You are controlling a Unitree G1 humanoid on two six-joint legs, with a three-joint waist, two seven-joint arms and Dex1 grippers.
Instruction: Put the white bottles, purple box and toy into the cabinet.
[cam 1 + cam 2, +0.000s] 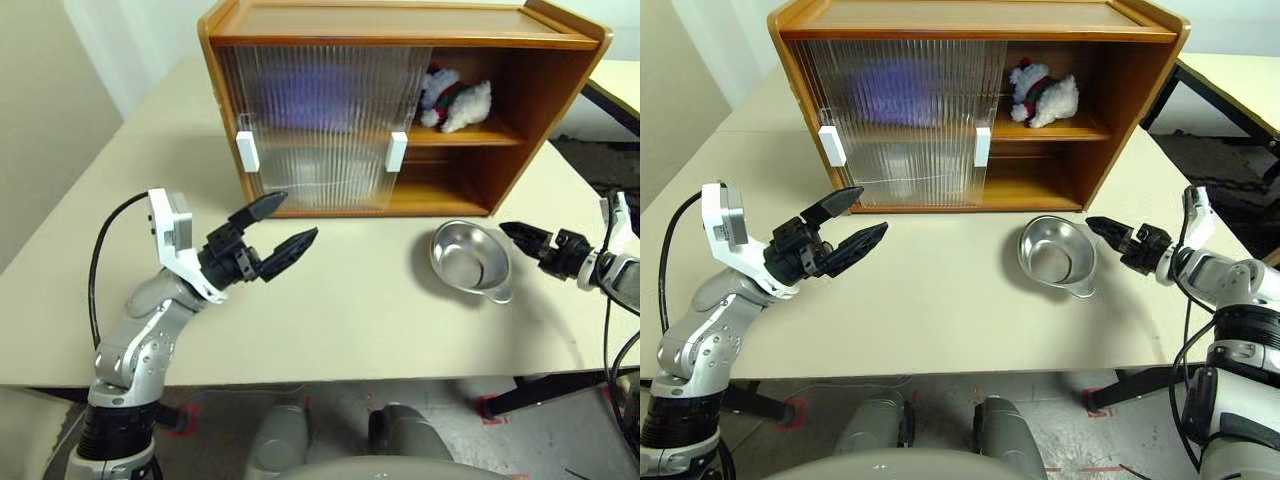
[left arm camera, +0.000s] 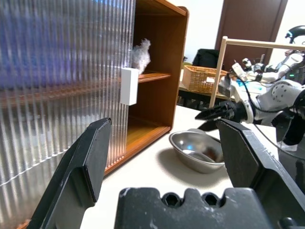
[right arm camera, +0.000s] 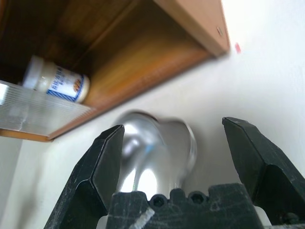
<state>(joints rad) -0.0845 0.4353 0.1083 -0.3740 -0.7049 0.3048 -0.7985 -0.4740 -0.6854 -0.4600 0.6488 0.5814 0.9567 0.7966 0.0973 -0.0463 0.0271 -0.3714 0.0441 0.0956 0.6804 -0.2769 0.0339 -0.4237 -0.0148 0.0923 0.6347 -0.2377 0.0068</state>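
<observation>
The cabinet [image 1: 560, 90] stands at the back of the table, its two ribbed doors slid over the left part and the right part uncovered. The toy [image 1: 455, 100] lies on the upper shelf at the right. A purple blur behind the door, on the upper shelf, is the purple box [image 1: 310, 95]. In the right wrist view one white bottle [image 3: 57, 78] stands on the cabinet floor beside a door's edge. My left gripper [image 1: 299, 215] hangs open and empty in front of the doors. Low over the table, my right gripper [image 3: 172, 125] is open and empty, just right of a silver bowl.
The silver bowl [image 1: 470, 260] sits on the cream table [image 1: 350, 320] in front of the cabinet's open side. White handles [image 1: 396, 150] mark the door edges. A second table with a wicker basket [image 2: 202, 78] stands off to the right.
</observation>
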